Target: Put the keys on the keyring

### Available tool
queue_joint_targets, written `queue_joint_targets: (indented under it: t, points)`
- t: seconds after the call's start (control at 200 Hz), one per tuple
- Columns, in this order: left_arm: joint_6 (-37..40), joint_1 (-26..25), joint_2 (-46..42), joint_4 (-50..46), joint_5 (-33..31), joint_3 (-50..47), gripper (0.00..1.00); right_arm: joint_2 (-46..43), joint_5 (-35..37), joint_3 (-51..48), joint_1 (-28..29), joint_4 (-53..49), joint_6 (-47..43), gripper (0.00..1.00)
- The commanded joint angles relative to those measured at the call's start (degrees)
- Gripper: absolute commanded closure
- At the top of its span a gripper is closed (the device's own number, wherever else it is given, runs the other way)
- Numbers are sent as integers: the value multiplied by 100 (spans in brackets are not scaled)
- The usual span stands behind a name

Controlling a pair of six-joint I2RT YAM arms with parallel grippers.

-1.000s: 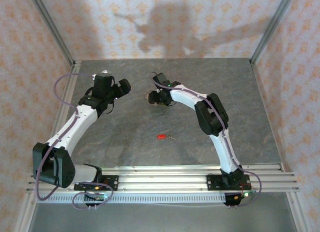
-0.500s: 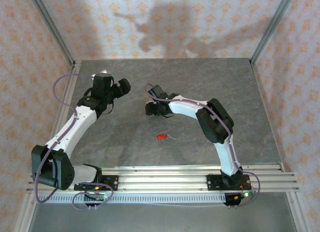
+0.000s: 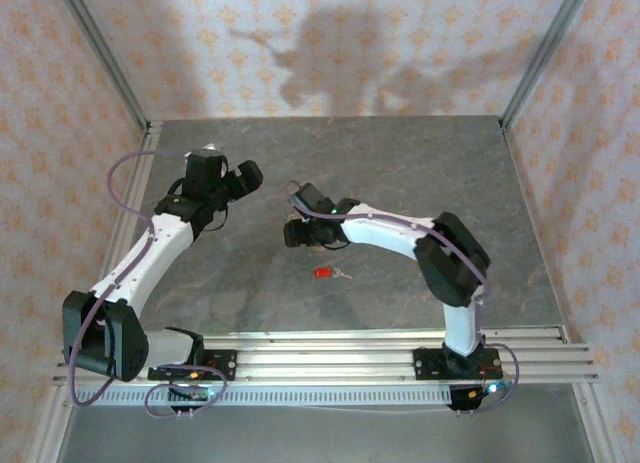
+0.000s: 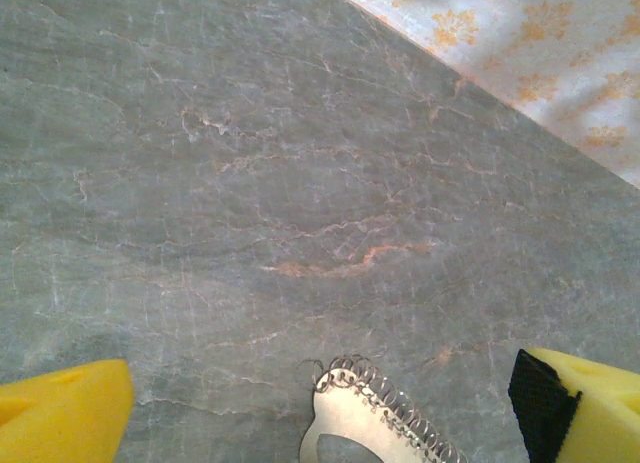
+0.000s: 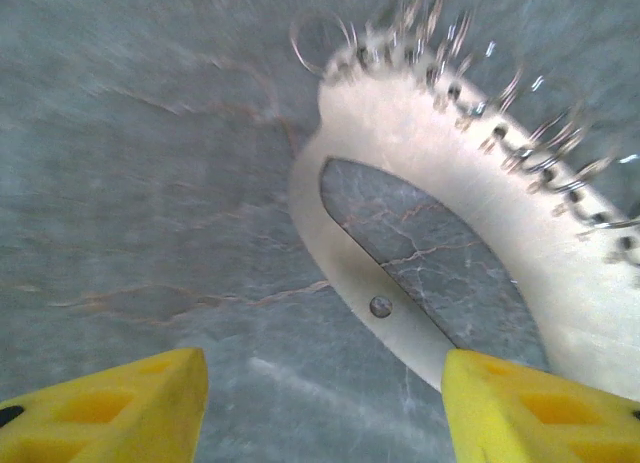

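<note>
Operator: entry, remote session. I see the right pincer (image 5: 320,403) low over the tabletop (image 3: 400,153). Through its wrist camera both yellow fingertips (image 5: 110,398) stand open, with a clear gap of bare grey stone between them.

Checker: Is it holding anything?

Operator: No, nothing is gripped. The keyring (image 5: 400,123) lies flat just ahead of it. It is a pale oval band with small wire rings (image 5: 440,33) fringing its far edge and a rivet (image 5: 380,306) on its near band. The near band runs down to the right-hand fingertip in that view. I cannot tell whether it touches the fingertip or only lies beside it.

Checker: And the left side?

Operator: The left pincer (image 4: 322,398) stands wide, and I see nothing held. Its yellow pads (image 4: 60,413) sit at the two lower corners of its wrist view. The fringed end of the keyring shows at the bottom edge between them, flat on the stone.

Checker: Where is the key?

Operator: From overhead, the key (image 3: 323,273) lies alone on the tabletop, red head to the left and silver blade pointing right. It is nearer the arm bases (image 3: 458,363) than the right pincer is. It is apart from both pincers and not on the keyring.

Checker: How do the arms lie?

Operator: Overhead, both reach toward mid-tabletop. The two pincers face each other, near but apart, the left a little farther back.
</note>
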Motion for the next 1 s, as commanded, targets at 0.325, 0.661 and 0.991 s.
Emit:
queue_joint_targets:
  t: [0.325,0.661,0.991]
  points:
    - [-228,-362,-58,346,232,-258,2,-930,446,-1244,-821,-85,-270,34]
    - [-165,-670,128,181,98,-148,2,-527,-91,-1352,-951,250,-280,38]
    - [-138,-736,192,157,26,-233,2,-571,-653,-1289,-879,643,83,43]
